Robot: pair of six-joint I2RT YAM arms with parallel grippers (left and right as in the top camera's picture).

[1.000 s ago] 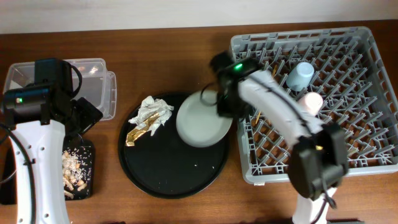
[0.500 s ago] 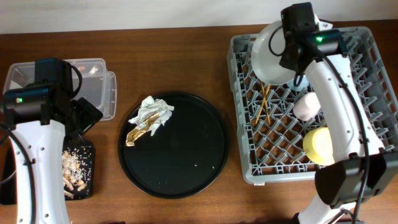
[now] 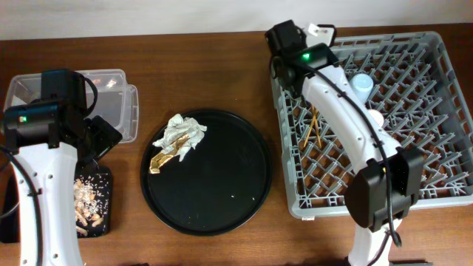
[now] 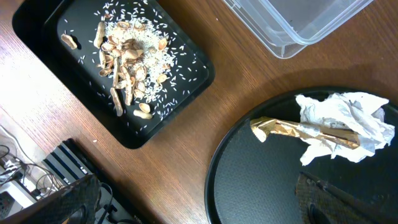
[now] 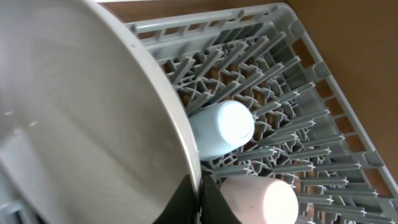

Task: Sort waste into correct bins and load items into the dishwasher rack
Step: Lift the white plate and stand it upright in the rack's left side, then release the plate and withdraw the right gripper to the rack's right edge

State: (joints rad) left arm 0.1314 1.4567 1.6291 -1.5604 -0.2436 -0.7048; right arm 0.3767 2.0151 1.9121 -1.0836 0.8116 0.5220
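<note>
My right gripper [image 3: 304, 35] is shut on the rim of the pale grey-white plate [image 3: 320, 31], held on edge over the far left corner of the grey dishwasher rack [image 3: 436, 111]. The right wrist view shows the fingers [image 5: 200, 188] pinching the plate [image 5: 74, 112] next to the light blue cup [image 5: 221, 128] and pink cup [image 5: 260, 200]. Both chopsticks [image 3: 310, 125] lie in the rack. The bowl is hidden. White-and-gold wrappers [image 3: 177, 140] lie on the round tray; they also show in the left wrist view [image 4: 329, 127]. My left gripper [image 4: 205, 198] is open and empty.
The big round black tray [image 3: 214, 192] sits mid-table. The clear tub [image 3: 114, 103] stands at the far left, with nothing seen in it. The shallow black tray [image 4: 43, 37] below it holds food scraps [image 4: 127, 59]. Cables show past the table's near edge.
My right arm lifted the plate off the round tray, carried it over the rack and turned it on edge at the far left corner. The left arm has not moved.
</note>
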